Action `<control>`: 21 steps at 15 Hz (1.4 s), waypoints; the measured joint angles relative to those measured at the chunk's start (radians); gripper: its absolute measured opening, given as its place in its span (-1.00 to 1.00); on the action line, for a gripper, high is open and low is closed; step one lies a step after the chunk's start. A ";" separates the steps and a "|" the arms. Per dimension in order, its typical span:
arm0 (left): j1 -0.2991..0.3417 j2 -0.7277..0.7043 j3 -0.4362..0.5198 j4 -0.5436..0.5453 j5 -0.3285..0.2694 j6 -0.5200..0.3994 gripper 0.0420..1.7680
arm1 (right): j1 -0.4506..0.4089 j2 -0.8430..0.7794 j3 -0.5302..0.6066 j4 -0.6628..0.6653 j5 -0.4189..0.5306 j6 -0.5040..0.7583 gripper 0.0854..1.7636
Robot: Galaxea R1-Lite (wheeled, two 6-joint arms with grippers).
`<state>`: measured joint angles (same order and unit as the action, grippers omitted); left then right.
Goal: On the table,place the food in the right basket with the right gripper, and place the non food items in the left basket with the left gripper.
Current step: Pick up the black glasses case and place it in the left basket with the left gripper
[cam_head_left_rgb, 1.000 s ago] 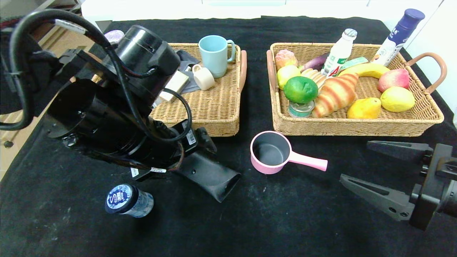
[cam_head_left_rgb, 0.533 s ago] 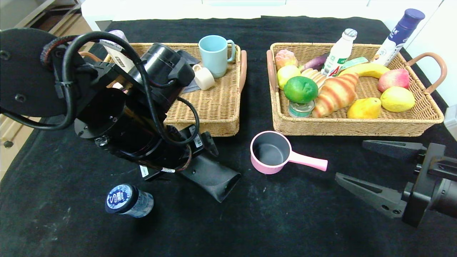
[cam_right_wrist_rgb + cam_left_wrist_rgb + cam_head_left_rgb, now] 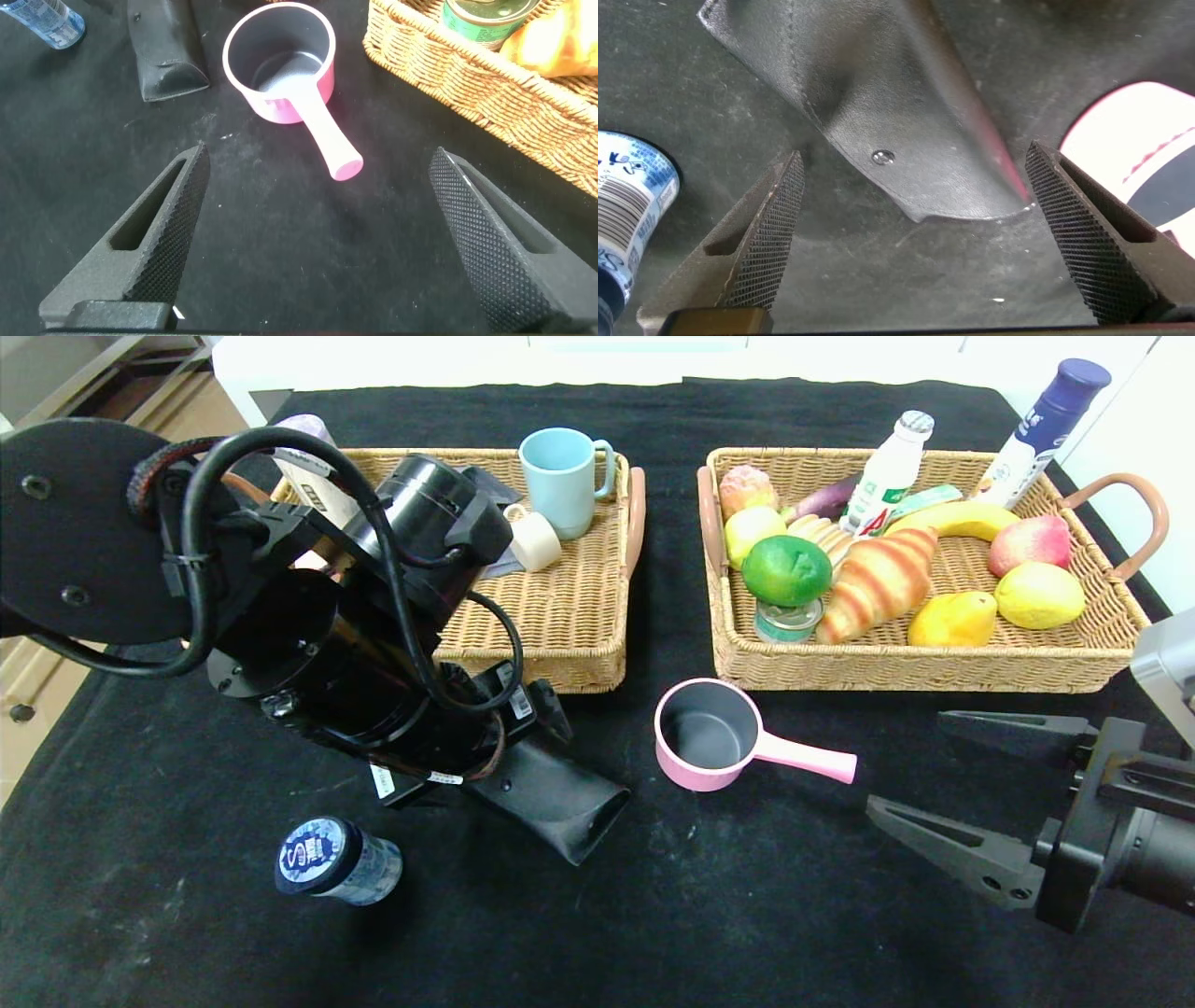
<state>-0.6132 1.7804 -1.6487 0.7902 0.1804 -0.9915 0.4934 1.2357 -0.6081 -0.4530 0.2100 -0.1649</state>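
On the black counter (image 3: 747, 915), a blue-capped bottle (image 3: 336, 861) lay at the near left. The left gripper (image 3: 915, 233) hung released, jaws wide, over a black case (image 3: 551, 798) lying just in front of the left basket (image 3: 560, 616), which held two cups and what seemed to be a few other items behind the arm. A pink pot (image 3: 714, 733) sat in front of the gap between the baskets. The right basket (image 3: 934, 663) held food. The right gripper (image 3: 934, 761) hovered low at the near right, jaws spread and holding nothing.
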 joint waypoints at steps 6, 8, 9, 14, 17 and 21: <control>-0.018 0.012 0.012 0.000 0.005 0.006 0.94 | 0.003 0.003 0.004 0.000 0.000 -0.001 0.94; -0.018 0.013 0.022 0.000 0.006 0.006 0.94 | 0.003 0.006 0.004 0.000 0.000 -0.001 0.94; -0.019 0.014 0.024 0.000 0.005 0.006 0.94 | 0.003 0.008 0.005 0.000 0.000 -0.001 0.94; -0.017 0.031 0.059 -0.069 0.043 0.003 0.94 | 0.004 0.015 0.011 -0.001 0.000 -0.008 0.94; -0.025 0.030 0.089 -0.083 0.046 -0.002 0.94 | 0.006 0.020 0.014 -0.004 -0.001 -0.013 0.94; -0.028 0.031 0.105 -0.087 0.044 -0.003 0.94 | 0.008 0.033 0.030 -0.059 -0.001 -0.013 0.94</control>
<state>-0.6413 1.8117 -1.5438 0.7036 0.2247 -0.9947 0.5011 1.2691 -0.5781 -0.5123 0.2091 -0.1779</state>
